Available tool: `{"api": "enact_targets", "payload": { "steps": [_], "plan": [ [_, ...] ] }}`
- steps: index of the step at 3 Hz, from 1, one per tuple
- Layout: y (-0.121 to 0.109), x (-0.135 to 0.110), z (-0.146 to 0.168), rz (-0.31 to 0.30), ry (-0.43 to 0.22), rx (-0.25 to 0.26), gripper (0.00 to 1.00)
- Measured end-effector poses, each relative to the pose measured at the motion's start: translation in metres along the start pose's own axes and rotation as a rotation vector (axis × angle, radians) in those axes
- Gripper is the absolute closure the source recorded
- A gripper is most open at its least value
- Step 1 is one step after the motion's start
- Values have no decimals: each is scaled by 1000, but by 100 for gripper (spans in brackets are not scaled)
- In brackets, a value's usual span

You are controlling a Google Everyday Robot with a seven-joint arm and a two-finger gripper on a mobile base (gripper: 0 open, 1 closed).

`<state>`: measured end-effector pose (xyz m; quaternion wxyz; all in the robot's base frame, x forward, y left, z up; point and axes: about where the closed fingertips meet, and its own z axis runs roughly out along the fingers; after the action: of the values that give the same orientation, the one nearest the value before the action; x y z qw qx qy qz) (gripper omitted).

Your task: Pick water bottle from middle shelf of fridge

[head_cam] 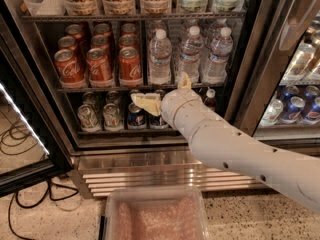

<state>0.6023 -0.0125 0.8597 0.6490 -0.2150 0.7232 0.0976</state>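
Note:
The fridge (pixel 150 156) stands open in front of me. On its middle shelf (pixel 95 89), three clear ribbed water bottles with white caps stand in the front row on the right: left (pixel 160 59), middle (pixel 190 55) and right (pixel 218 55), with more behind them. My gripper (pixel 164 92) is at the shelf's front rail, just below the left and middle bottles. Its cream fingers are spread, one pointing left (pixel 145 103) and one pointing up (pixel 185 80). It is open and holds nothing.
Red cola cans (pixel 99 64) fill the middle shelf's left half. Cans (pixel 112 115) and a small dark-labelled bottle (pixel 211 98) stand on the lower shelf. A clear bin (pixel 155 216) sits below me. Cables (pixel 20 134) lie on the floor at left. A second cooler with blue cans (pixel 292 109) is at right.

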Motion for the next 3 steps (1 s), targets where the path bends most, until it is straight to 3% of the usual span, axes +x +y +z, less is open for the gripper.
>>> {"api": "enact_targets", "payload": {
  "steps": [3],
  "plan": [
    [1, 0, 0, -15, -11, 12, 13]
  ]
}}
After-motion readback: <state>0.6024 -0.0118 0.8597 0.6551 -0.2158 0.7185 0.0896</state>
